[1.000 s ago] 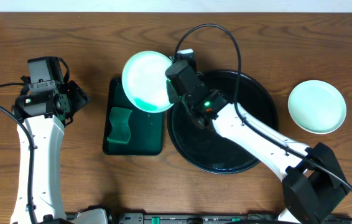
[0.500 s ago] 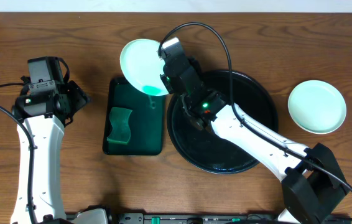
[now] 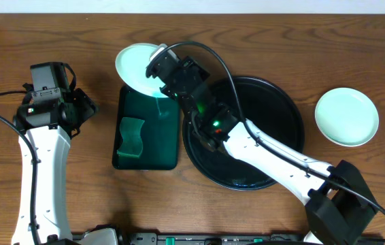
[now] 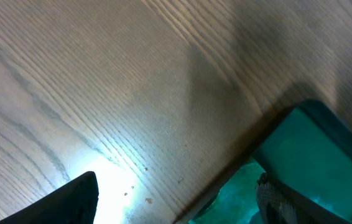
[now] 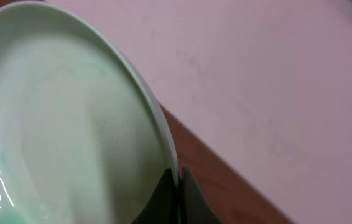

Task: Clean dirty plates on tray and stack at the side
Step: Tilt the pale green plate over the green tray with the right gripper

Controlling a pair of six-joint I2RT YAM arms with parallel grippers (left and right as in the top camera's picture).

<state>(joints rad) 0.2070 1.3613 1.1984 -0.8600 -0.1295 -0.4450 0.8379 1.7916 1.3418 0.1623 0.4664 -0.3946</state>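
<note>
Right claw (image 3: 159, 54) pinches tilted plate (image 3: 134, 64) over edge of green tray (image 3: 153, 146) holding sponge (image 3: 132, 135); left claw (image 3: 84, 109) wide open.

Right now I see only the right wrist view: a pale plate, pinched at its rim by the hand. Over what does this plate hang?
Observer: The plate hangs tilted over the far end of the dark green tray, left of the round black tray.
Operator: Is something lying in that green tray?
Observer: Yes, a green sponge lies in its near left part.
Operator: And where is the left hand?
Observer: The left hand is open and holds nothing, over the table left of the green tray.
</note>
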